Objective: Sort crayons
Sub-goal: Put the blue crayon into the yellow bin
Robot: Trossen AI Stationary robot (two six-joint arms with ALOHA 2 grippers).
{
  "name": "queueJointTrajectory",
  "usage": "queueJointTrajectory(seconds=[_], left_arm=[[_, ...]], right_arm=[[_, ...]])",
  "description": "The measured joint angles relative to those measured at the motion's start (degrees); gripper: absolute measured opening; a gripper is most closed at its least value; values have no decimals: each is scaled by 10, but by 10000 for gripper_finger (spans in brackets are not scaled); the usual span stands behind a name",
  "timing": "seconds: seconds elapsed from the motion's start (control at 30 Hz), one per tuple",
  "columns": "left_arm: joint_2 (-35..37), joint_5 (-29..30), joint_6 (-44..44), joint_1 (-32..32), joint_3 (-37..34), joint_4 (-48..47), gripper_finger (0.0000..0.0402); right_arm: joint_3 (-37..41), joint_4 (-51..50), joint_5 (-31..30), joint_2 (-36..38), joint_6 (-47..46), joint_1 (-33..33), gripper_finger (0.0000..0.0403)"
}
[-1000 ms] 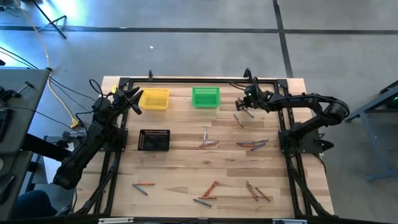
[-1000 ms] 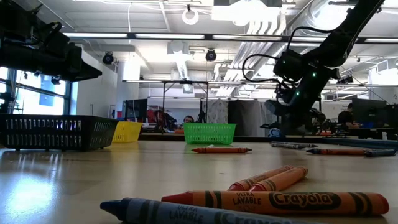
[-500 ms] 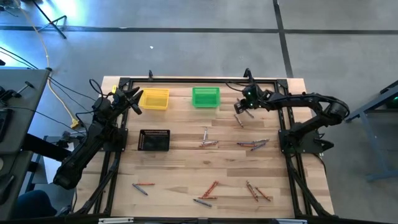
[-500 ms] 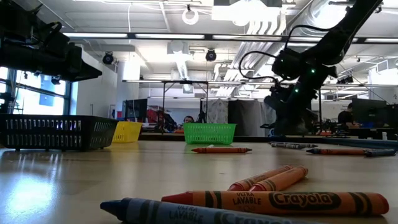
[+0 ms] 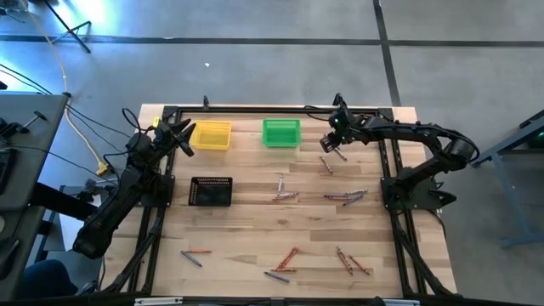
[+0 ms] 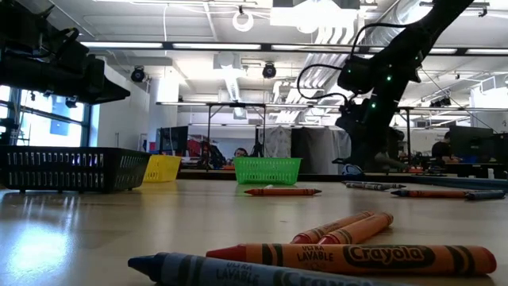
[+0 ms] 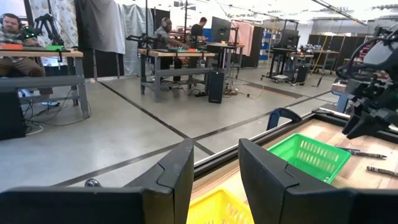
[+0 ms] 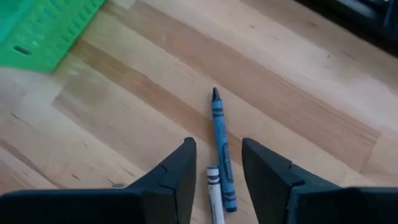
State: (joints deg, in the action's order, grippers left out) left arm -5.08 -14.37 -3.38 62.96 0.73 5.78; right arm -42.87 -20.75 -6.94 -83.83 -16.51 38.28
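Crayons lie scattered on the wooden table (image 5: 255, 225): pairs and small groups near the middle (image 5: 285, 195), right of the middle (image 5: 344, 197) and along the near edge (image 5: 285, 259). A blue crayon (image 8: 221, 146) and a white one (image 8: 214, 193) lie flat on the wood just right of the green bin (image 5: 281, 132). My right gripper (image 8: 217, 143) hovers open above these two, clear of them; it also shows from above (image 5: 332, 141). My left gripper (image 7: 214, 177) stands open and empty by the yellow bin (image 5: 211, 134).
A black mesh bin (image 5: 211, 191) stands left of the middle, and the yellow and green bins stand at the far edge. A dark frame rail (image 5: 272, 109) runs around the table. Bare wood lies between the bins and the near crayons.
My right gripper has risen from the table and shifted a little toward the far edge and the green bin. The two crayons under it lie where they were.
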Motion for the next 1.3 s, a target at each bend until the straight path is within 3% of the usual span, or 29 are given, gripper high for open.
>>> queueJointTrajectory(seconds=[0.27,0.6,1.0,1.3], left_arm=[[0,0,0,0,0,0,117],[0,0,0,0,0,0,117],[0,0,0,0,0,0,117],[0,0,0,0,0,0,117]], right_arm=[[-71,-25,14,-123,9,0,124],[-213,-167,-10,-223,49,0,124],[-235,-224,-15,-254,64,8,120],[-232,-220,-12,-255,66,8,45]])
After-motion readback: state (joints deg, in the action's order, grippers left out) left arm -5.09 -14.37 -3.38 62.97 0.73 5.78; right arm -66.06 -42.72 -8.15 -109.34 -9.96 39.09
